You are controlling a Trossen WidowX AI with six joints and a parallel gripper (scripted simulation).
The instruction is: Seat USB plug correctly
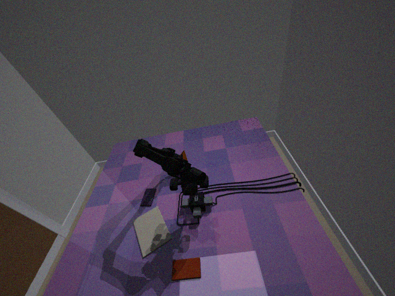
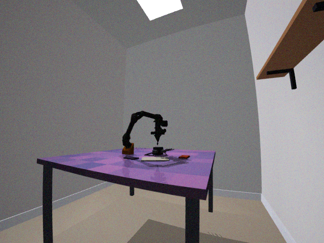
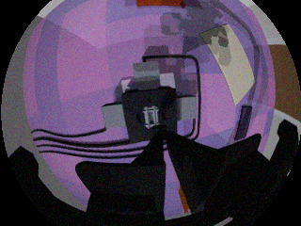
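The black power cube [image 1: 192, 203] [image 2: 158, 150] [image 3: 134, 105] stands on the table with grey plugs at its sides. The socket [image 1: 195, 198] [image 3: 150, 117] on its top shows a pale outline with nothing in it. My gripper [image 2: 157, 141] [image 3: 162, 136] points straight down above the cube and is shut on the USB plug [image 2: 157, 143], a tiny dark shape at the fingertips. A gap shows between plug and cube top in the exterior view. In the wrist view the fingertips overlap the cube's near edge. Which way round the plug faces is too small and dark to tell.
Black cables [image 1: 255, 182] [image 3: 80, 142] run from the cube to the table edge; one loops round its side. A cream board [image 1: 149, 227] [image 2: 151, 159] [image 3: 235, 71], a dark flat block [image 1: 148, 197] [image 2: 131, 157] [image 3: 243, 122] and an orange block [image 1: 186, 269] [image 2: 184, 156] [image 3: 160, 2] lie nearby.
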